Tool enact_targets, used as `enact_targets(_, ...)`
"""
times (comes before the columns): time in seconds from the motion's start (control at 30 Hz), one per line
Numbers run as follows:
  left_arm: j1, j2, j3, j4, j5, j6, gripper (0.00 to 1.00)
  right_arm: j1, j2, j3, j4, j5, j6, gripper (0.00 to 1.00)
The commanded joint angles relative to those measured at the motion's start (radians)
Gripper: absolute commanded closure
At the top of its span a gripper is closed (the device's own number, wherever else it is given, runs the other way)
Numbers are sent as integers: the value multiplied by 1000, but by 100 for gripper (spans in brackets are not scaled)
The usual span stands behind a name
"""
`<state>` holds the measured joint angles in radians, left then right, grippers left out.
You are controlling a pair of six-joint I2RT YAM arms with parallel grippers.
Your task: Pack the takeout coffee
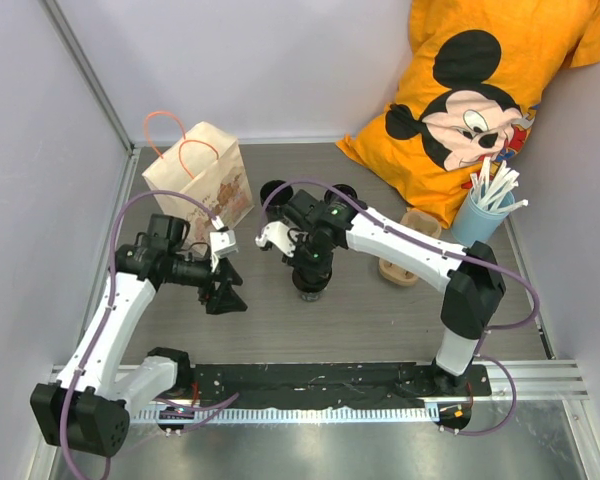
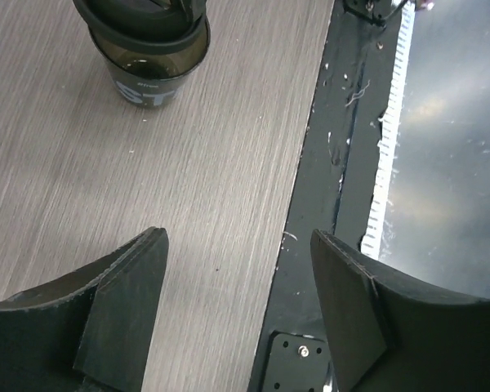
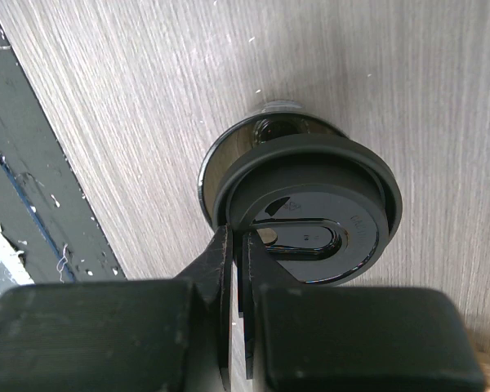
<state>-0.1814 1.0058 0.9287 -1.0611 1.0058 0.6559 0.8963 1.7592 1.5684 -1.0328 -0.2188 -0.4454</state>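
Fingers (image 3: 219, 265) of the right gripper (image 3: 238, 245) nipped tight on the rim of the black lid (image 3: 310, 212), directly above the coffee cup (image 3: 273, 126).

The lid lies off-centre over the cup's mouth, so a crescent of the cup's rim shows past its far edge, and the cup stands upright on the wood-grain table (image 1: 370, 320). Left of the cup and near it, the left gripper (image 2: 237, 237) hangs high over the table, jaws wide apart with nothing between them. Behind the cup to the left stands a brown paper bag (image 1: 202, 180) with orange handles. To the cup's right lies a beige pulp cup carrier (image 1: 410, 255). Beyond that is a light blue cup of white straws (image 1: 485, 215), and behind these an orange Mickey Mouse shirt (image 1: 480, 100).
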Motion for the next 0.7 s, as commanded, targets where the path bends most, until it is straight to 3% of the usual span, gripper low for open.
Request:
enact_targets(0.0, -3, -33, -2, -62, -26, 103, 26, 16, -3, 71, -35, 33, 16, 99)
enact_targets(0.33, -1, -65, -8, -20, -22, 42, 29, 64, 81, 197, -151, 78, 11, 99)
enact_targets(0.67, -3, -104, -13, -20, -27, 24, 29, 73, 98, 190, -173, 107, 5, 98)
